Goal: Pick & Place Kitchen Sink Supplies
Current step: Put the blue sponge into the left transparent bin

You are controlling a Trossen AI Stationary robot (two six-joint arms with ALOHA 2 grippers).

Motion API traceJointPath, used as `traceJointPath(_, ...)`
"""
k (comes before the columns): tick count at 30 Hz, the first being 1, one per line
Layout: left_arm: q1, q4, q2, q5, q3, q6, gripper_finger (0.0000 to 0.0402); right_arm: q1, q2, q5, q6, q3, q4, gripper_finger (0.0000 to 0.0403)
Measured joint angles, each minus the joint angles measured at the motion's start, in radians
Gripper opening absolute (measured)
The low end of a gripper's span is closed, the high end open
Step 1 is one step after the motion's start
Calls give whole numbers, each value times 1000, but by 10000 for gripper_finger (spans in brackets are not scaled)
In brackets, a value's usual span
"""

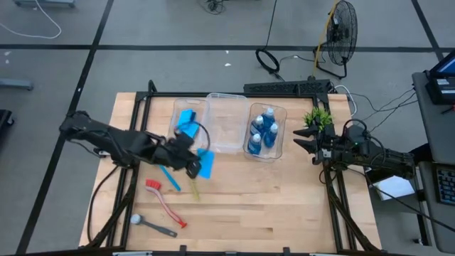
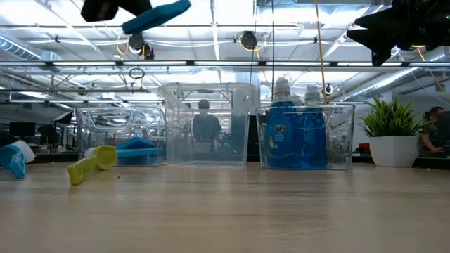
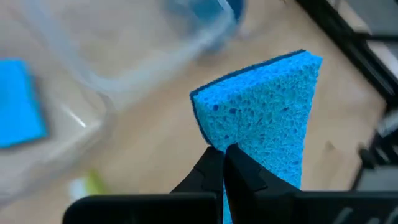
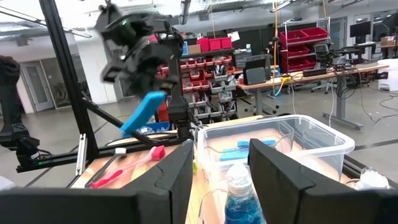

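My left gripper (image 1: 195,166) is shut on a flat bright-blue sponge (image 1: 207,165), held high above the table in the low view (image 2: 156,17), just in front of the left clear bin (image 1: 178,107), which holds more blue sponges (image 1: 187,121). Blue-liquid bottles (image 1: 264,132) stand in the right bin. A blue brush (image 1: 169,178), a yellow-green brush (image 1: 193,188), a red brush (image 1: 165,203) and a grey-black brush (image 1: 153,226) lie flat on the wood. My right gripper (image 4: 221,168) waits open, above the table to the right of the bottle bin, with nothing between its fingers. My left gripper pinches the sponge by one narrow end (image 3: 239,155) between its two shut fingers (image 3: 211,168). The rest of the sponge sticks out beyond the fingertips. It is lifted clear of the table and tilted, its free end (image 2: 179,7) higher.
An empty clear bin (image 1: 227,99) stands between the sponge bin and the bottle bin. A small green potted plant (image 1: 318,117) sits at the back right beside my right arm. Bare wood lies in front of the bins on the right. A person (image 2: 206,126) shows in the room behind.
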Motion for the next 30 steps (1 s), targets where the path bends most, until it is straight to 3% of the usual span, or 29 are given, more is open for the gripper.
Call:
traceJointPath(8,111,-216,-157,-156,0,-26,0,0,0,0,3,0,1,141)
traceJointPath(12,221,-324,-195,-173,0,-30,0,0,0,0,33,0,0,141)
traceJointPath(18,428,-436,-187,-129,0,28,0,0,0,0,79,0,1,141)
traceJointPath(30,812,-274,-46,68,0,429,0,0,0,0,84,0,1,141)
